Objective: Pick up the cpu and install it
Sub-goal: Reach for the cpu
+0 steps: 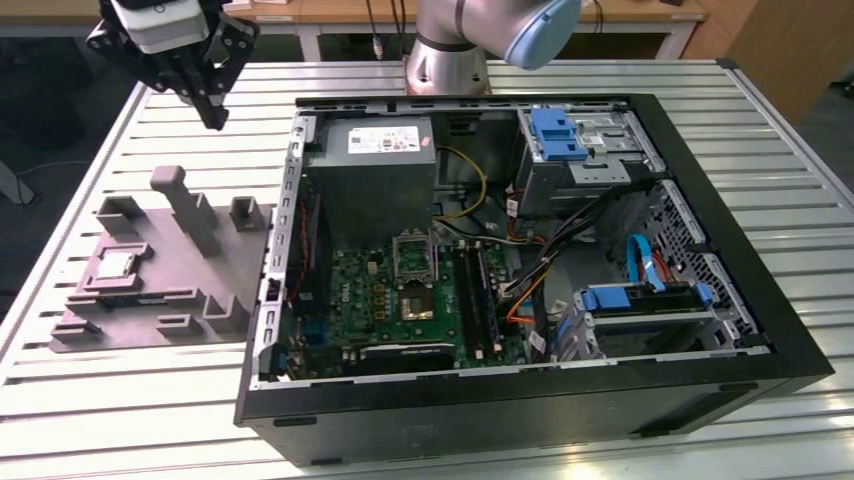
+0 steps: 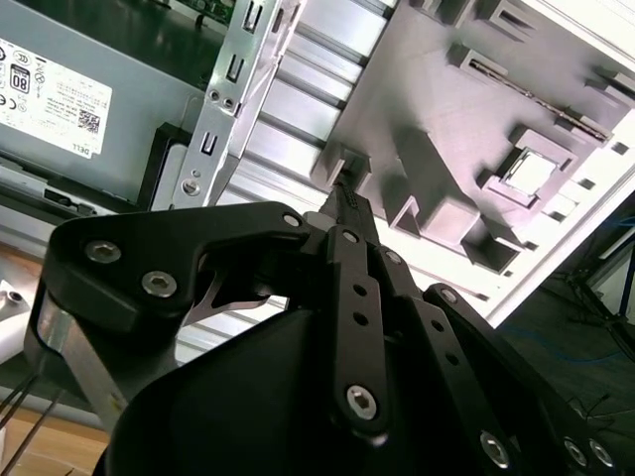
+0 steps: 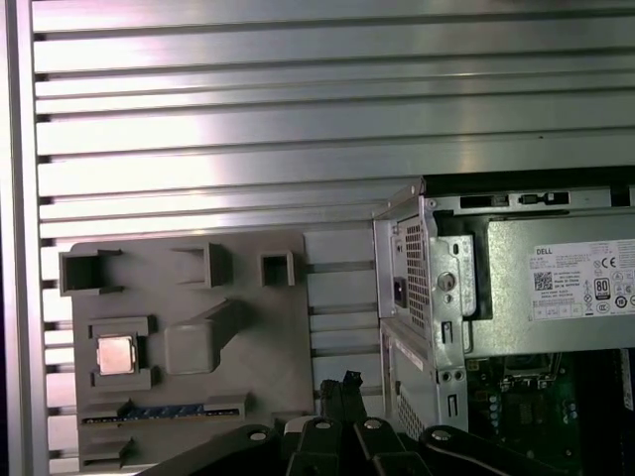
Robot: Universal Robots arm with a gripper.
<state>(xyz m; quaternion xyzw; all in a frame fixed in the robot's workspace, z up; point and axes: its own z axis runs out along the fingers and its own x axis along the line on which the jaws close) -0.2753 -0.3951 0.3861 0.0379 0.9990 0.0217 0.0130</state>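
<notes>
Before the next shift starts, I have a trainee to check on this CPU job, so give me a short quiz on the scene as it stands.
1. True or false: the claw holds the cpu.
2. Fill in: in the exterior view, the grey tray stands to that view's ____ of the computer case.
3. Where does the cpu lie? A) in the grey tray; B) inside the computer case; C) in the claw.

Key: 1 false; 2 left; 3 A.
</notes>
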